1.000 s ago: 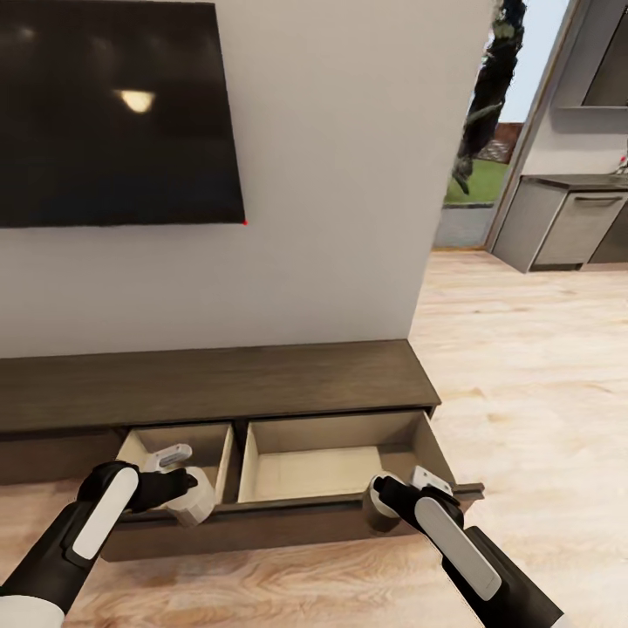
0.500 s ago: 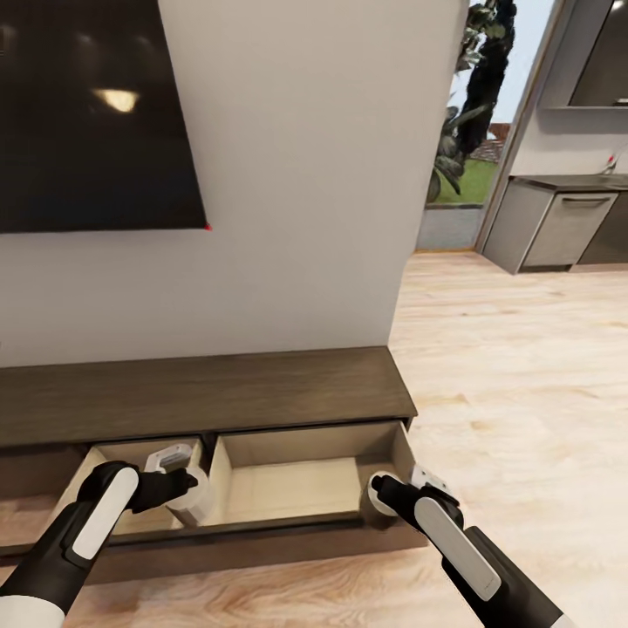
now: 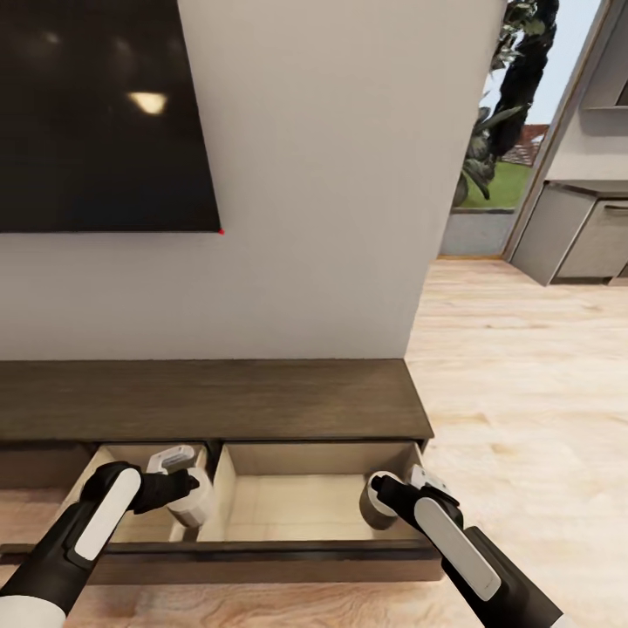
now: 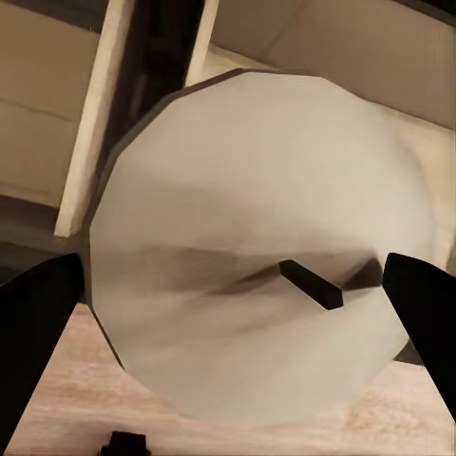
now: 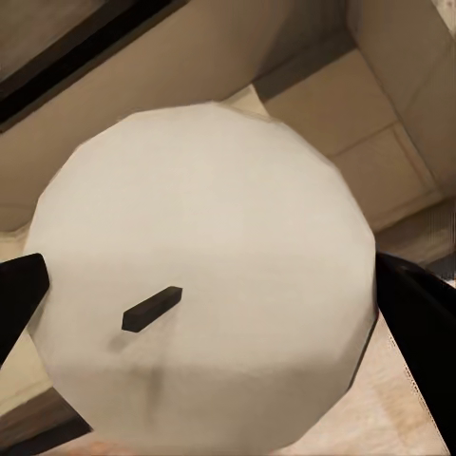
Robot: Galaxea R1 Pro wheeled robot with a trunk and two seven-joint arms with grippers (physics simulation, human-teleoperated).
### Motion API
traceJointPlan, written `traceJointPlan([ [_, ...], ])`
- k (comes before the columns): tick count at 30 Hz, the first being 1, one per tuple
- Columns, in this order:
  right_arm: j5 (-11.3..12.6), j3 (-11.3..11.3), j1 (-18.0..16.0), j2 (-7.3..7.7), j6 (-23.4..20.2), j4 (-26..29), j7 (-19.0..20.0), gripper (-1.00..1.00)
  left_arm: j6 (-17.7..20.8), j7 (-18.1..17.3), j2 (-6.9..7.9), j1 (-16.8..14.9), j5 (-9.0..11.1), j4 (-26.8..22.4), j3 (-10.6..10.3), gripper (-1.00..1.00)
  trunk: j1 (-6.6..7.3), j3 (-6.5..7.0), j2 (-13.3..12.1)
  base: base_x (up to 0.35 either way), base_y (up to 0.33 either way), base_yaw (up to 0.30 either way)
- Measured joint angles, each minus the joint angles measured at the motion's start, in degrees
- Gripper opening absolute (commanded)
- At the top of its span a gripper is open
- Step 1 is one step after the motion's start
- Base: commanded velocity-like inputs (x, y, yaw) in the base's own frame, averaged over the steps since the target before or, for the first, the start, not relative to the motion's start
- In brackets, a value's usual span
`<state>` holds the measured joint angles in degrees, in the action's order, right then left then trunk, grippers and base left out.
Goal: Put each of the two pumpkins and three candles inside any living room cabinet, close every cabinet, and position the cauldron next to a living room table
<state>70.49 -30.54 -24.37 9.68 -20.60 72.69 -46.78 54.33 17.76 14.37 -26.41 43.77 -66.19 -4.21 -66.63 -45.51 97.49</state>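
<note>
In the head view the left tool (image 3: 194,501) is mostly covered by its own dark wrist, and the candle (image 3: 195,506) it grips shows only as a pale cream stub poking out beyond the wrist, over the left open drawer (image 3: 139,523) of the cabinet (image 3: 218,397). The right tool (image 3: 377,504) is likewise half hidden behind its forearm; the second candle (image 3: 378,508) it clamps appears as a small tan cylinder above the right open drawer (image 3: 296,510), near that drawer's right wall. How far each candle sits above the drawer floor cannot be told.

In the left wrist view the candle's round top (image 4: 256,252) with its short dark wick spreads across the frame, with a black fingertip (image 4: 33,323) pressed at either side. The right wrist view shows the same arrangement: a pale disc (image 5: 204,280) with a wick, and dark fingers (image 5: 418,323) at both edges, with pale drawer boards behind.

The cabinet is a long, low, dark-brown wood-grain unit against a plain white wall; its left end is cut off by the frame. A black wall screen (image 3: 105,113) hangs above it, also cropped. The floor (image 3: 523,392) is light wood planking. To the right, an opening shows foliage and grass, and grey kitchen units (image 3: 580,231) stand partly out of frame.
</note>
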Motion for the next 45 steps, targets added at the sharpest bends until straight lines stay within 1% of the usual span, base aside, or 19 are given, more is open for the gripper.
traceJointPlan([
  [5, 0.0, -0.4, 0.0, -0.09, 0.4, -0.1, 0.0, -1.00, -0.1, -0.4, -0.12, 0.0, 0.4, 0.1, -0.9, -1.00, -0.01, 0.00, 0.0, 0.015, -0.063, 0.021],
  [7, -0.7, -1.2, 0.0, -0.51, 0.4, -1.3, -0.2, -1.00, -0.2, -0.1, -1.05, 0.0, 0.5, 0.0, -2.0, -1.00, -0.01, -0.01, 0.0, 0.002, -0.010, 0.003],
  [8, -1.7, -2.0, 0.0, -1.36, 0.3, -2.5, -0.3, -1.00, -0.2, 0.1, -1.91, 0.0, 0.4, 0.1, -2.8, -1.00, -0.01, -0.01, 0.0, 0.001, -0.005, 0.002],
  [9, -3.2, -2.8, -0.1, -2.71, 0.3, -4.0, -0.3, -1.00, -0.3, 0.3, -2.90, 0.0, 0.2, 0.2, -3.7, -1.00, -0.01, -0.01, 0.0, 0.001, -0.003, 0.001],
  [11, -6.3, -3.8, -0.4, -6.50, 0.2, -7.1, -0.5, -1.00, -0.7, 0.5, -4.76, -0.1, -0.3, 0.5, -5.0, -1.00, -0.01, 0.00, 0.0, 0.000, -0.002, 0.001],
  [14, -10.9, -4.4, -1.1, -12.59, 0.2, -11.7, -0.2, -1.00, -0.9, 0.6, -7.05, -0.3, -3.0, 0.6, -5.7, -1.00, -0.01, 0.00, 0.0, 0.000, 0.000, 0.000],
  [15, -12.6, -4.5, -1.7, -14.25, 0.2, -13.2, -0.1, -1.00, -1.1, 0.6, -7.98, -0.4, -4.1, 0.7, -5.8, -1.00, -0.01, 0.00, 0.0, 0.000, 0.000, 0.000],
  [16, -14.1, -4.6, -2.4, -15.50, 0.2, -14.4, -0.1, -1.00, -1.3, 0.6, -9.01, -0.4, -5.3, 0.7, -5.9, -1.00, -0.01, 0.00, 0.0, 0.000, 0.000, 0.000],
  [18, -16.3, -4.8, -3.5, -16.96, 0.1, -16.0, 0.0, -1.00, -1.8, 0.6, -11.03, -0.5, -8.5, 0.8, -5.9, -1.00, -0.01, 0.00, 0.0, 0.000, 0.000, 0.000],
  [20, -17.6, -5.8, -4.2, -17.69, 0.2, -16.7, 0.0, -1.00, -2.6, 0.6, -13.25, -0.6, -12.3, 0.8, -5.9, -1.00, -0.01, 0.00, 0.0, 0.000, 0.000, 0.000],
  [21, -17.9, -6.2, -4.4, -17.86, 0.1, -16.8, 0.0, -1.00, -3.4, 0.6, -14.00, -0.6, -12.5, 1.0, -6.0, -1.00, -0.01, 0.00, 0.0, 0.000, 0.000, 0.000],
  [23, -18.3, -6.5, -4.6, -18.02, 0.1, -16.8, 0.0, -1.00, -5.1, 0.6, -15.09, -0.7, -14.5, 2.3, -6.0, -1.00, -0.01, 0.00, 0.0, 0.000, 0.000, 0.000],
  [25, -18.5, -6.8, -5.4, -18.10, 0.2, -16.9, 0.0, -1.00, -6.4, 0.6, -15.85, -1.6, -14.9, 4.4, -6.1, -1.00, -0.01, 0.01, 0.0, 0.000, 0.000, 0.000],
  [28, -18.5, -7.0, -6.7, -18.18, 0.2, -17.0, 0.1, -1.00, -7.5, 0.7, -16.22, -3.0, -15.5, 7.6, -6.1, -1.00, -0.01, 0.01, 0.0, 0.000, 0.000, 0.000],
  [32, -18.7, -7.4, -8.1, -18.57, 0.5, -17.1, 0.3, -1.00, -11.6, 0.7, -16.00, -4.6, -15.6, 10.9, -6.0, -1.00, -0.01, 0.01, 0.0, 0.000, 0.000, 0.000],
  [34, -19.3, -8.8, -9.1, -18.59, 0.6, -17.4, 0.3, -1.00, -13.1, 0.7, -15.82, -5.7, -15.6, 13.8, -6.0, -1.00, -0.01, 0.00, 0.0, 0.000, 0.000, 0.000],
  [36, -20.1, -10.2, -9.7, -18.60, 0.6, -17.7, 0.3, -1.00, -15.0, 0.6, -15.80, -6.4, -15.6, 16.3, -6.0, -1.00, -0.01, 0.00, 0.0, 0.000, 0.000, 0.000],
  [39, -21.9, -11.1, -9.9, -18.64, 0.7, -18.0, 1.2, -1.00, -18.2, 0.6, -15.92, -6.9, -15.7, 17.9, -5.9, -1.00, -0.01, 0.01, 0.0, 0.000, 0.000, 0.000],
  [45, -25.2, -11.3, -10.0, -18.58, 0.8, -18.5, 4.4, -1.00, -19.2, 0.5, -16.03, -7.5, -15.5, 18.3, -5.9, -1.00, -0.01, 0.01, 0.0, 0.000, 0.000, 0.000],
])
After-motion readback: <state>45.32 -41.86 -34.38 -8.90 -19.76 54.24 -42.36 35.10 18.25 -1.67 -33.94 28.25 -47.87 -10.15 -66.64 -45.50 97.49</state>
